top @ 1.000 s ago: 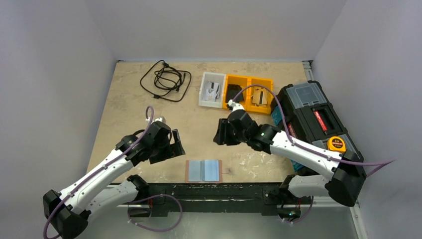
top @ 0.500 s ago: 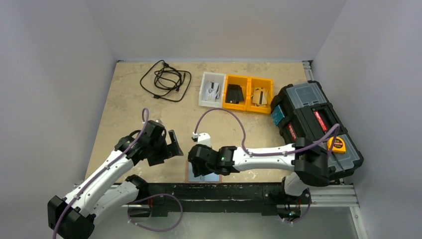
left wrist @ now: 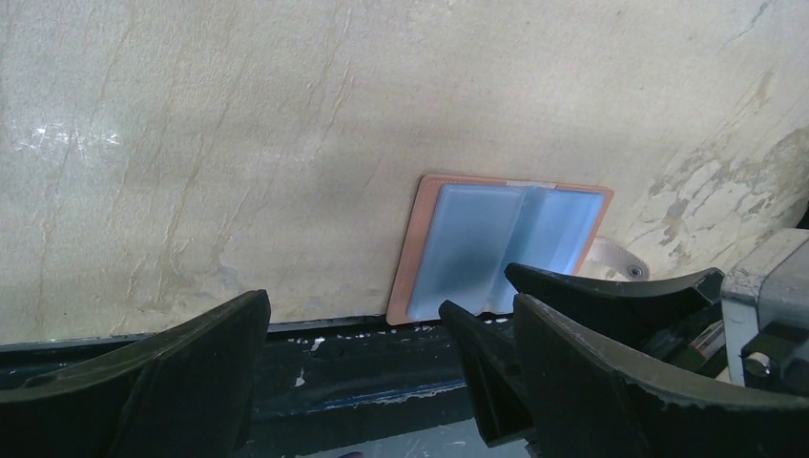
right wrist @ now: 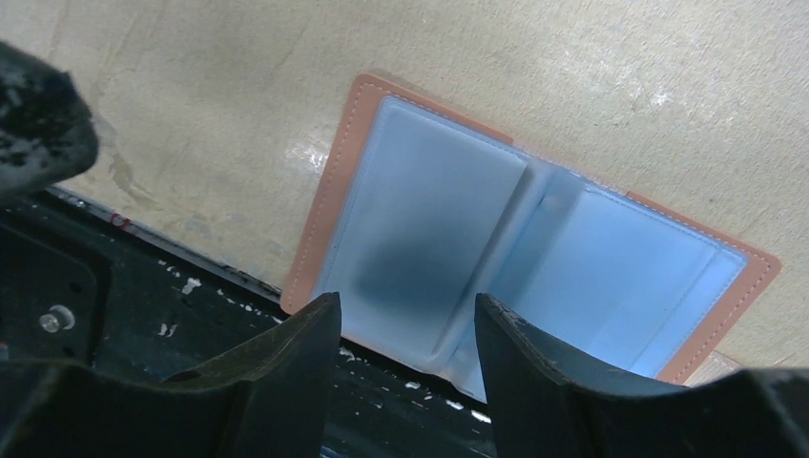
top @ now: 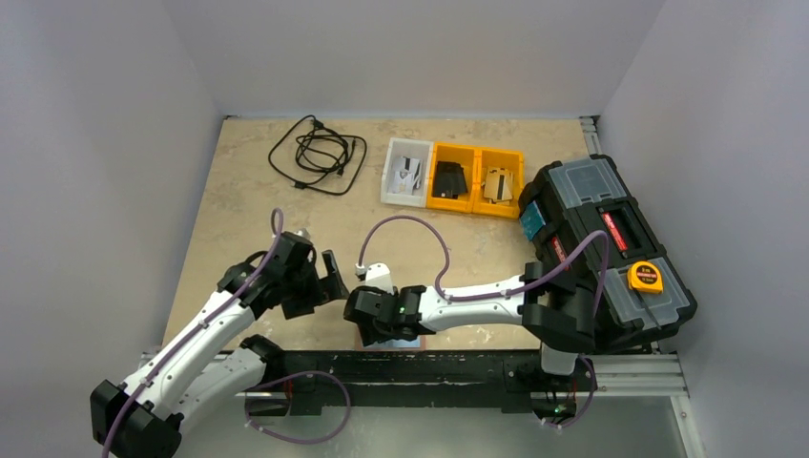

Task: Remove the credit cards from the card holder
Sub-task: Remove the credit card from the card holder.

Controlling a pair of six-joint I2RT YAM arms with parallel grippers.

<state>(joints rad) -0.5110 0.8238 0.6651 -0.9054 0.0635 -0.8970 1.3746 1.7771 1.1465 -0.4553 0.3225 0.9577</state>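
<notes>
The small reddish-brown leather card holder (right wrist: 336, 167) lies opened flat at the near edge of the beige, marbled surface (top: 248, 219), its two halves spread side by side. Both halves show smooth light blue faces (right wrist: 429, 229) framed by the stitched brown rim; whether these are cards or sleeve pockets cannot be told, so the credit cards cannot be picked out on their own.

The right hand (right wrist: 405, 303) hangs directly over the holder with its two black fingers (right wrist: 286, 367) spread apart, gripping nothing. The fingers sit above the near part of the holder's left half. Contact with it cannot be made out. From above, this hand covers most of the holder, leaving only a corner in view.

The left hand (top: 332, 275) is just left of the holder, over bare surface, its fingers also parted and empty.

Toward the far edge lie a coiled black cable (top: 319, 153), a clear plastic bin (top: 405, 174) and two yellow plastic bins (top: 477, 179) in a row. A black toolbox with grey lid compartments (top: 596, 234) stands at the right, with a yellow tape measure (top: 646, 277) on top.
</notes>
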